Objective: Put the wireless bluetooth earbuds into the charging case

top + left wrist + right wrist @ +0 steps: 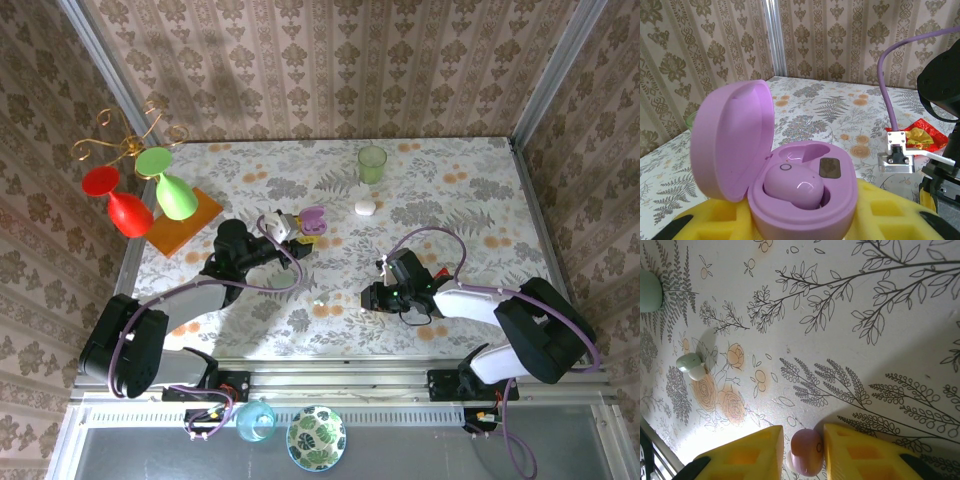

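Top view: my left claw [292, 228] is clamped on the open purple case [313, 220], and my right claw [372, 297] sits low over the tabletop [450, 190].

Left wrist: one seated bud [792, 187] fills its socket; the neighbouring socket [807, 150] is empty.

Right wrist: the yellow fingers [860, 455] are closing on the second bud [807, 458] on the tabletop. I judge the job about half done, with the lift and insertion left.
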You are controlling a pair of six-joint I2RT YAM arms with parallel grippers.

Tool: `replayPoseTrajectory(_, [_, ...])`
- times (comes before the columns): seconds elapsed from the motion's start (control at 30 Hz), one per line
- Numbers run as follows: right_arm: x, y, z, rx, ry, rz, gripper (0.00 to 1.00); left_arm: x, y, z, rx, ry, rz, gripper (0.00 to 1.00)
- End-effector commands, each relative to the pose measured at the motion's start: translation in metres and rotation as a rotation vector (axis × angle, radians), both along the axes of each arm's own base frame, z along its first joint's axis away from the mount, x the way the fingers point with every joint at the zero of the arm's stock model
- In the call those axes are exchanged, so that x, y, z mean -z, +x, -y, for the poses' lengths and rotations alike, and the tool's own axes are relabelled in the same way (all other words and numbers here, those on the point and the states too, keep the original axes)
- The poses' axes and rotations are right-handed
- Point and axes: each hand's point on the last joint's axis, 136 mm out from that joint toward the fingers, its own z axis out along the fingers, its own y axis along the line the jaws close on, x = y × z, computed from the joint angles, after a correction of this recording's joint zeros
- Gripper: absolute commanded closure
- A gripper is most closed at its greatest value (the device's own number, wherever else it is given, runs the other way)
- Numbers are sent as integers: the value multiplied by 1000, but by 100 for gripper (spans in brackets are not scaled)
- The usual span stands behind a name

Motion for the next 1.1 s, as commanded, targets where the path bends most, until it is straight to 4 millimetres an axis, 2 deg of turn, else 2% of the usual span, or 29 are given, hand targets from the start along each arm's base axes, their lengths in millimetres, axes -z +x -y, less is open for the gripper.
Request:
replayPoseTrajectory(0.0, [11, -16, 7, -17, -45, -46, 74, -8, -6, 0, 21, -8, 48, 77])
replayPoseTrajectory(0.27, [11, -16, 10, -26, -96, -39, 82, -6, -6, -1, 15, -6, 48, 77])
replayPoseTrajectory(0.3, [1, -13, 10, -25, -90, -9, 82, -6, -6, -1, 15, -7, 47, 77])
replayPoseTrajectory(0.47, [-20, -1, 12, -22, -128, 59, 82, -4, -6, -1, 16, -1, 42, 77])
replayPoseTrajectory(0.67, [-62, 19, 13, -22, -166, 181, 82, 2, -8, 3, 48, 4, 12, 77])
replayPoseTrajectory(0.9, [-126, 48, -2, -49, -144, 328, 82, 9, -12, 5, 65, 20, -13, 77])
replayPoseTrajectory(1.07, [-163, 65, -14, -65, -122, 413, 81, 18, -12, 7, 69, 27, -41, 77])
